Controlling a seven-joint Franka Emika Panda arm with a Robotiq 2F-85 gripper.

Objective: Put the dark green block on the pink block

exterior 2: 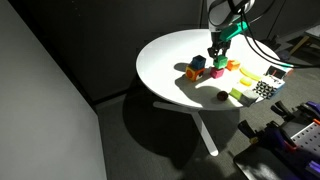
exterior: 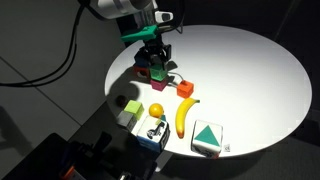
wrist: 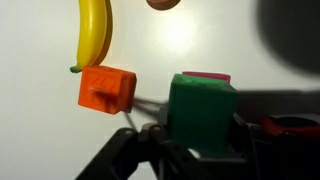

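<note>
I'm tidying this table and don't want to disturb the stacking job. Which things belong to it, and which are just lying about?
Part of the job: dark green block, between the fingers of the gripper; pink block, peeking out beyond it.
Lying about: banana, orange block, white cube with green triangle, yellow-green block.

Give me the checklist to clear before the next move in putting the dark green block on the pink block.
1. Dark green block sits between the jaws: ok.
2. Green block lined up over the pink block: ok, a pink edge shows just behind it in the wrist view.
3. Green block resting on pink, not hovering: cannot tell.
4. Jaws gripping or released: gripping.
5. Orange block apart from the green block: ok, a gap shows.
6. Banana clear of the gripper: ok.
</note>
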